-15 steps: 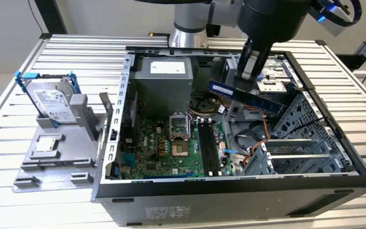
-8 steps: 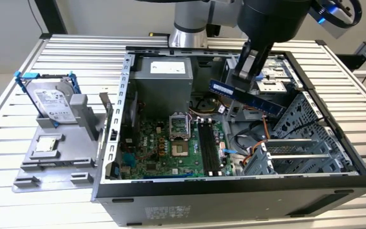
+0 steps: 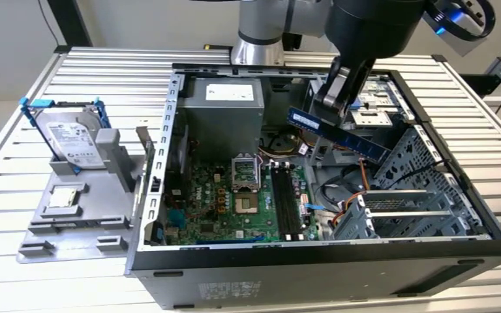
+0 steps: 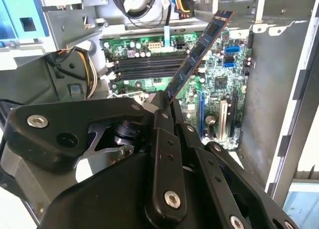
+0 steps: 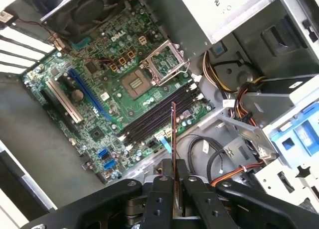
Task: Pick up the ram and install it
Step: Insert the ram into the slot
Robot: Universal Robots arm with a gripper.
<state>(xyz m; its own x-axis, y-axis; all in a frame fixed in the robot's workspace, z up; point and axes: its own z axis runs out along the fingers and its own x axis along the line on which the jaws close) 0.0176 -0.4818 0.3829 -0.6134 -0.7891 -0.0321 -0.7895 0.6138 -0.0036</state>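
My gripper (image 3: 331, 107) is shut on the ram (image 3: 338, 135), a thin dark stick with a pale label strip. It hangs tilted in the air inside the open computer case (image 3: 320, 251), above and to the exterior view's right of the motherboard (image 3: 242, 208). In the second wrist view the ram (image 4: 197, 55) juts out from between the fingers. In the first wrist view the ram (image 5: 173, 139) shows edge-on, with the long black memory sockets (image 5: 159, 117) beyond it. The sockets (image 3: 287, 199) lie well below the stick, apart from it.
A silver hard drive (image 3: 72, 142) with blue rails stands on a grey holder (image 3: 68, 208) at the exterior view's left. Inside the case are the power supply (image 3: 224, 107), loose cables (image 3: 355, 195) and a drive cage (image 3: 416, 195). The slatted table (image 3: 24, 261) surrounds the case.
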